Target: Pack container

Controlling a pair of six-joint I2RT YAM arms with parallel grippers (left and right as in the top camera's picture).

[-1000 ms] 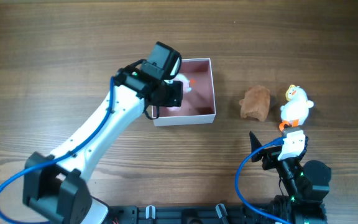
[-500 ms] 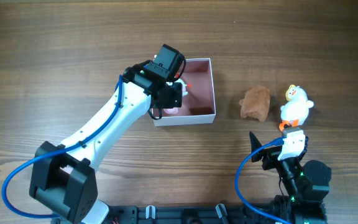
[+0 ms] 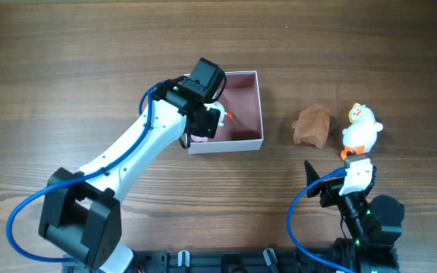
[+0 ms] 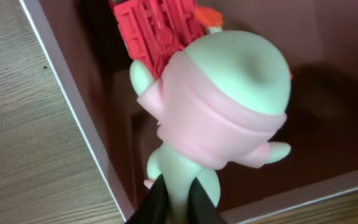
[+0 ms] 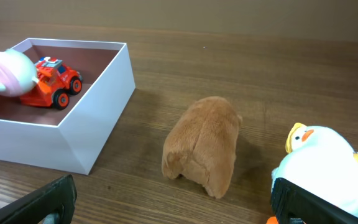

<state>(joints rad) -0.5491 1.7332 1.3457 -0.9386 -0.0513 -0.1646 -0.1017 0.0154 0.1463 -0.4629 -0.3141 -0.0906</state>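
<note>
The container is a white box with a dusty pink inside; it also shows in the left wrist view and the right wrist view. My left gripper is shut on a pale green and pink figure toy and holds it inside the box at its left side. A red toy car lies in the box, also seen behind the figure. My right gripper is open and empty near the front edge, apart from a brown plush and a white duck toy.
The brown plush and the white duck toy lie on the wooden table to the right of the box. The right arm base sits at the front right.
My left gripper has shifted slightly lower into the left part of the box with the figure toy. The right arm has not moved.
</note>
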